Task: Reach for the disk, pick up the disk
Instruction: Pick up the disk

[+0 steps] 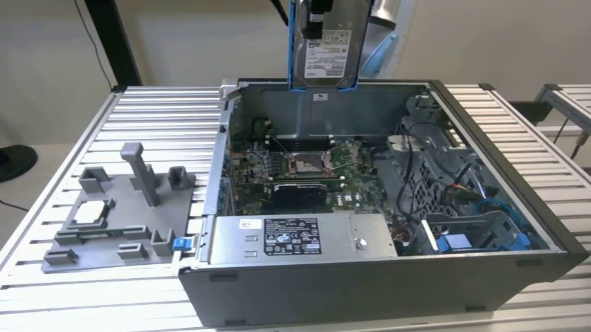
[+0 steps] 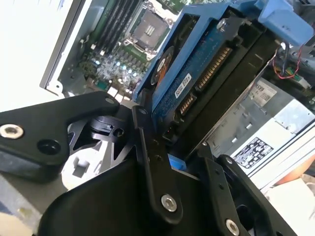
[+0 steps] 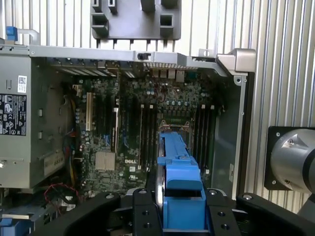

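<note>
Disk (image 1: 325, 52) is off the bay, hanging on edge above the open computer case (image 1: 388, 207) rear wall, long axis vertical. Gripper (image 2: 170, 147) fingers (image 2: 152, 162) clamped on its two broad faces, motherboard (image 3: 147, 128) directly below.

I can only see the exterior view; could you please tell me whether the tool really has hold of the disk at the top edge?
Observer: Yes. In the second wrist view the tool is shut on the disk, with a black finger on each side.
Operator: Thank you. What lies beneath it?
Observer: In the first wrist view it hangs over the circuit board inside the open case.
Operator: Any cable attached?
Observer: Its connector row looks bare.
</note>
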`<control>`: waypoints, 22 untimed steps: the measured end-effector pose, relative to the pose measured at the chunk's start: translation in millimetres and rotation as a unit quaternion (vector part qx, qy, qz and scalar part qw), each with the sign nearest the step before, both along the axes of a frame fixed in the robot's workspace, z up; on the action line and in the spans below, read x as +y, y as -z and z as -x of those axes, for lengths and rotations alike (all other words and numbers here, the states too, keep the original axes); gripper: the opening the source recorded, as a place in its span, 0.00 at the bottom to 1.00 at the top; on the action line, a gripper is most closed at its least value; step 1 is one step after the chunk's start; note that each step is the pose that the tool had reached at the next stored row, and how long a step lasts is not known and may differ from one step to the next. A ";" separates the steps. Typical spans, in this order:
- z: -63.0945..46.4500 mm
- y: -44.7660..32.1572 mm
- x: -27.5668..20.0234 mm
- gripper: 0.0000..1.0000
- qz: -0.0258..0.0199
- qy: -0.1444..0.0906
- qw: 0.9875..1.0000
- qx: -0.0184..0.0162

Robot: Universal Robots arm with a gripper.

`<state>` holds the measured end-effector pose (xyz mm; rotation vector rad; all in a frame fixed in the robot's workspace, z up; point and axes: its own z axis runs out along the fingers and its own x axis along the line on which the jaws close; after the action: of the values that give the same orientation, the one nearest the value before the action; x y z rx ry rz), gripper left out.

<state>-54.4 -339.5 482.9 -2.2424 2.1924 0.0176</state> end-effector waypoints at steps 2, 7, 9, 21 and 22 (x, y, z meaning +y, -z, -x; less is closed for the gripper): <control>-4.0 0.0 0.0 0.00 0.000 0.000 1.000 0.000; -14.4 0.0 0.0 0.00 0.000 0.000 1.000 0.000; -19.1 0.0 0.0 0.00 0.000 0.000 1.000 0.000; -49.1 0.0 -0.3 0.00 0.000 0.000 1.000 0.000; -51.8 0.0 -0.3 0.00 0.000 0.000 1.000 0.000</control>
<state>-2.6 -339.8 482.9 -2.2424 2.1925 0.0178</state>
